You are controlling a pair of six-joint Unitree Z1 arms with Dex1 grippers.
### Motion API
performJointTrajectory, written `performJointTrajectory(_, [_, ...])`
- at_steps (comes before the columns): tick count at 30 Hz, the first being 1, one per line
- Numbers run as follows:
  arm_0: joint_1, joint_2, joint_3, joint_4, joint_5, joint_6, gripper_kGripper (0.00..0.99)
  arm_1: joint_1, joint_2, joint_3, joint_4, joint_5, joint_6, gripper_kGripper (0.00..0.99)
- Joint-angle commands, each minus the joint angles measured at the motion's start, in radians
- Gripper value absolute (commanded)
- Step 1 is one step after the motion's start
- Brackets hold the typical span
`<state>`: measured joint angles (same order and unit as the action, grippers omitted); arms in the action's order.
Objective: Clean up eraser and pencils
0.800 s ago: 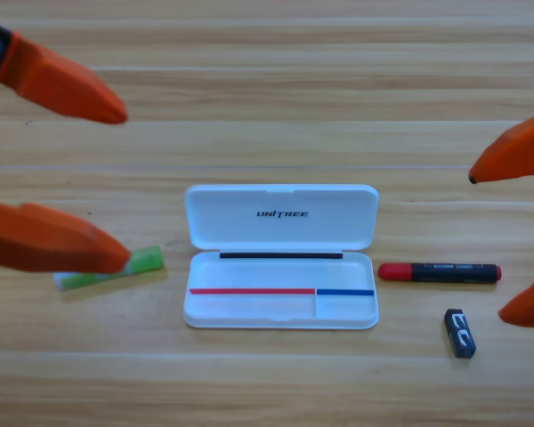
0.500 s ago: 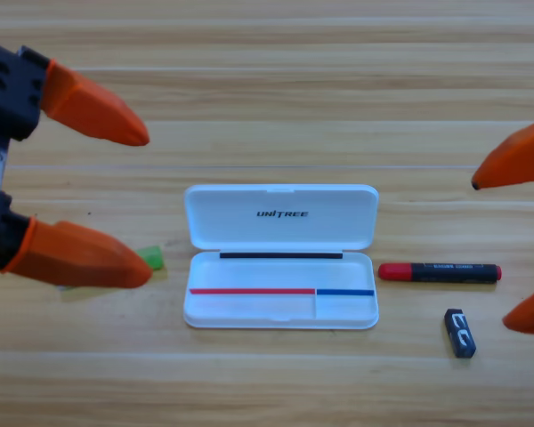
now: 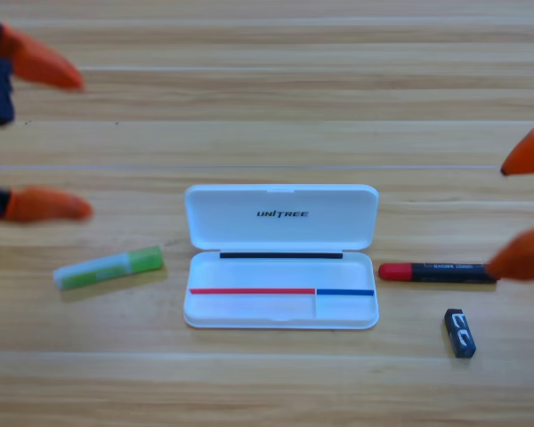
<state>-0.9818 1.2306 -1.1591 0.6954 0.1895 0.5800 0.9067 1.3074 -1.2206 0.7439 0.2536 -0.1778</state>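
Nothing packed yet; white case (image 3: pixel 280 258) lies open at centre, empty. Right gripper (image 3: pixel 523 209) at 3 o'clock, jaws apart, lower tip over the red-and-black pencil (image 3: pixel 438 271) end, so the step looks like the reach for it. Next: close on its barrel, carry to case. Eraser (image 3: pixel 459 333) at 4 o'clock. Green pencil (image 3: pixel 109 268) at 9. Left gripper (image 3: pixel 58 138) at 10, jaws apart, holding nothing.
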Motion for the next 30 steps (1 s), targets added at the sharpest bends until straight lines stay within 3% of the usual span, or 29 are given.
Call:
performJointTrajectory(1, [0.009,0.109,0.022,0.026,0.163,0.078,0.977,-0.002,0.159,-0.02,0.091,-0.257,0.181,0.973])
performJointTrajectory(4, [0.08,0.182,0.007,0.032,0.151,0.123,0.977,-0.009,0.22,-0.046,0.147,-0.332,0.324,0.973])
performJointTrajectory(7, [0.152,0.265,-0.007,0.032,0.116,0.156,0.977,-0.015,0.297,-0.059,0.19,-0.31,0.337,0.971])
performJointTrajectory(9, [0.206,0.313,-0.013,0.033,0.034,0.175,0.976,-0.023,0.342,-0.05,0.195,-0.301,0.385,0.971])
performJointTrajectory(14, [0.259,0.426,-0.027,0.032,-0.008,0.175,0.983,-0.026,0.451,-0.06,0.189,-0.326,0.472,0.974])
performJointTrajectory(23, [0.362,0.578,-0.04,0.03,-0.093,0.158,0.945,-0.051,0.59,-0.037,0.106,-0.338,0.623,0.986])
performJointTrajectory(30, [0.382,0.641,-0.04,0.006,-0.079,0.144,0.931,-0.074,0.658,0.007,0.012,-0.34,0.658,0.93])
